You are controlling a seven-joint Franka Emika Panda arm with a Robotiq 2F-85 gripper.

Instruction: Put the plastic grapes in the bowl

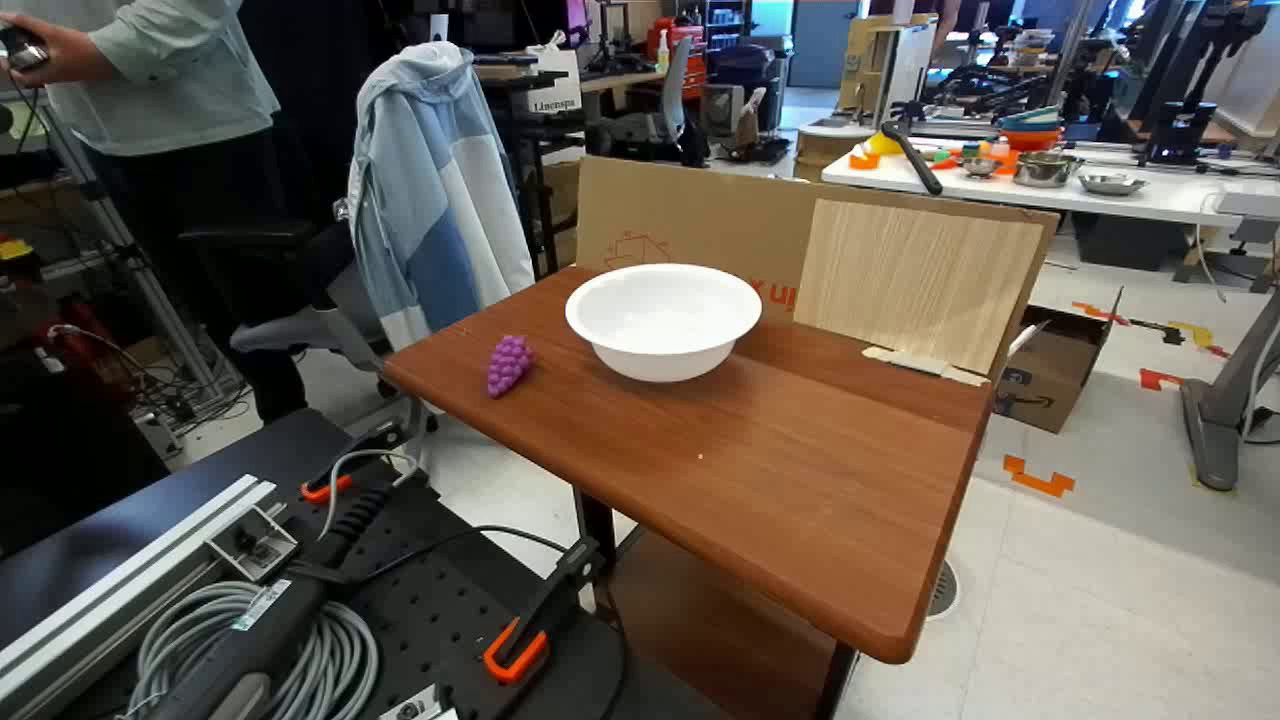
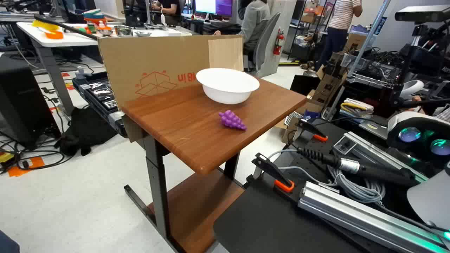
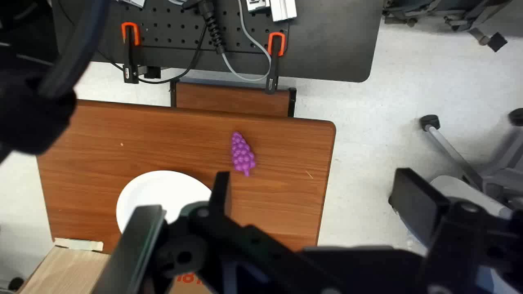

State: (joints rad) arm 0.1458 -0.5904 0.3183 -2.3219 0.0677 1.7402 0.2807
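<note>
The plastic grapes, a small bumpy purple cluster, lie on the brown table near its edge. They also show in an exterior view and in the wrist view. The wide white bowl stands upright on the table beside them, apart from them. It also shows in an exterior view and, partly hidden by a finger, in the wrist view. My gripper is wide open with nothing between its fingers, high above the table. The grapes are near the left finger's tip in the picture. The gripper is outside both exterior views.
The brown table has a cardboard sheet along its back edge, with a light wood panel leaning there. A black bench with clamps and cables stands at the table's front. A chair with a jacket is beside the table.
</note>
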